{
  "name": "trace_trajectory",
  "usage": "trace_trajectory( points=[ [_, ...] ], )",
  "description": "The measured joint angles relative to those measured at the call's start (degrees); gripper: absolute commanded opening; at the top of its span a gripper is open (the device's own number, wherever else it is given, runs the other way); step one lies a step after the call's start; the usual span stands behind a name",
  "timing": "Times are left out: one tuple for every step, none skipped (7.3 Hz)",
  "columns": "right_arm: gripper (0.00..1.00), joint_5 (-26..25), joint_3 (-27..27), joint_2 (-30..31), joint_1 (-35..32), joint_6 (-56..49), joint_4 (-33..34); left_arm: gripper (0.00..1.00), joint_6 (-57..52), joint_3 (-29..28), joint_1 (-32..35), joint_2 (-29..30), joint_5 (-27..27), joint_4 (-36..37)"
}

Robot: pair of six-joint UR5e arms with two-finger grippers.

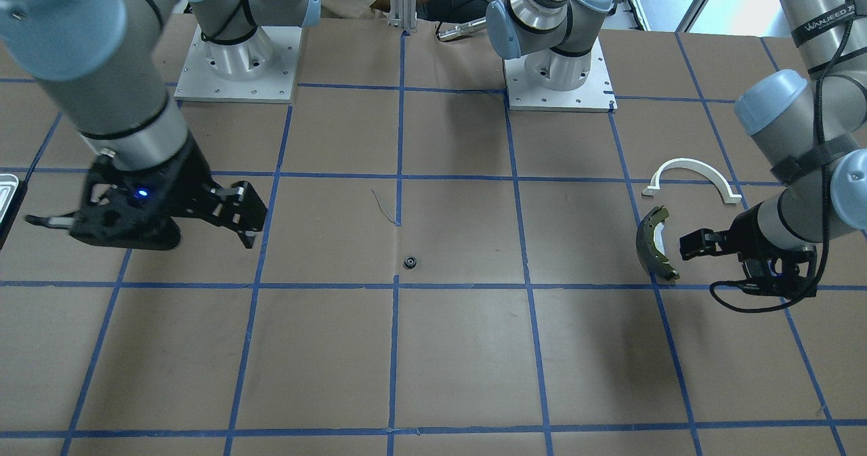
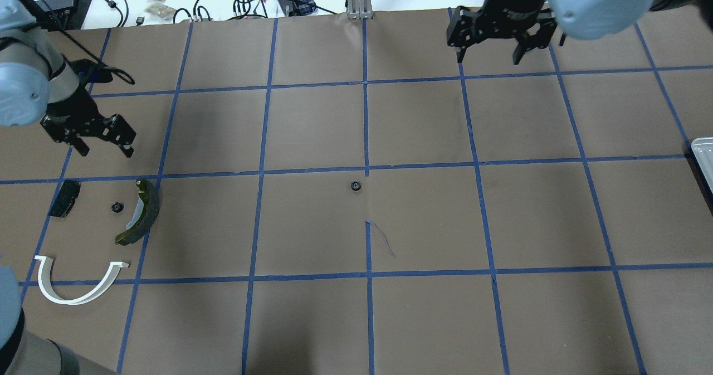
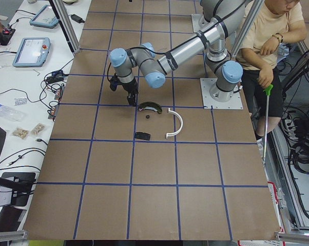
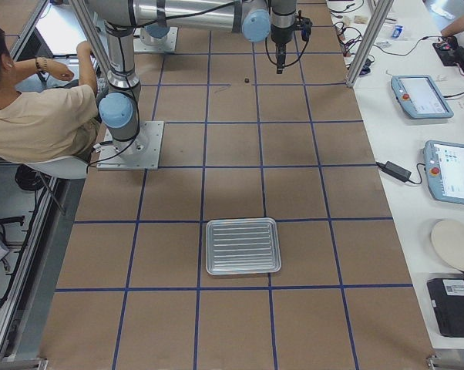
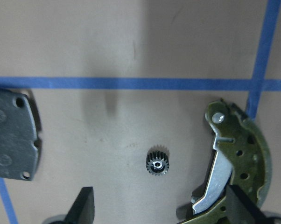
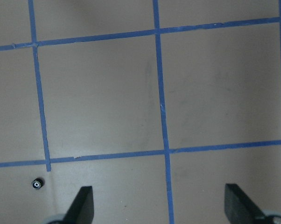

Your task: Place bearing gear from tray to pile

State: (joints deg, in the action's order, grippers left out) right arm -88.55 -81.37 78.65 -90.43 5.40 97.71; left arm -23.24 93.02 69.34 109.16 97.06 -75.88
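One small black bearing gear (image 2: 355, 185) lies alone on the brown table at its centre, also seen in the front view (image 1: 410, 261) and the right wrist view (image 6: 37, 184). A second small gear (image 2: 116, 207) lies in the pile, between the black pad (image 2: 64, 198) and the dark brake shoe (image 2: 139, 213), close under the left wrist camera (image 5: 157, 163). The white arch (image 2: 78, 280) lies nearer the robot. The silvery tray (image 4: 242, 245) holds nothing. My left gripper (image 2: 106, 152) is open and empty just beyond the pile. My right gripper (image 2: 488, 58) is open and empty, far from the tray.
The table is brown paper with a blue tape grid. The tray's corner shows at the overhead view's right edge (image 2: 703, 157). A seated person (image 3: 270, 46) is behind the robot bases. Cables and tablets lie on the white side benches (image 4: 432, 116).
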Motion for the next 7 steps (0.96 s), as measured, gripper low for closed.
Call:
trace_trajectory(
  points=[
    [1.00, -0.57, 0.03, 2.92, 0.93, -0.49, -3.61, 1.00, 5.11, -2.92, 5.79, -0.24, -1.98, -2.70],
    [1.00, -0.52, -1.03, 4.43, 1.26, -0.72, -5.43, 1.00, 10.43, -4.58, 11.74, 0.15, -3.39, -3.53],
    [1.00, -0.43, -2.27, 4.98, 1.42, -0.87, -4.57, 1.00, 14.80, -5.24, 18.09, 0.73, -4.30, -2.72],
    [1.00, -0.73, -2.97, 5.32, 1.51, -0.87, -3.34, 1.00, 18.46, -5.33, 23.87, 1.24, -5.45, -0.92],
    [1.00, -1.06, -3.40, 5.52, 1.53, -0.82, -3.26, 1.00, 21.89, -5.12, 28.32, 1.83, -6.56, 0.76],
    [1.00, -1.32, -3.75, 5.56, 1.53, -0.86, -3.41, 1.00, 23.97, -4.80, 31.82, 2.71, -7.08, 1.98],
    [1.00, -1.48, -4.06, 5.56, 1.56, -0.95, -3.46, 1.00, 24.86, -4.54, 34.56, 3.84, -7.29, 3.07]
  ],
)
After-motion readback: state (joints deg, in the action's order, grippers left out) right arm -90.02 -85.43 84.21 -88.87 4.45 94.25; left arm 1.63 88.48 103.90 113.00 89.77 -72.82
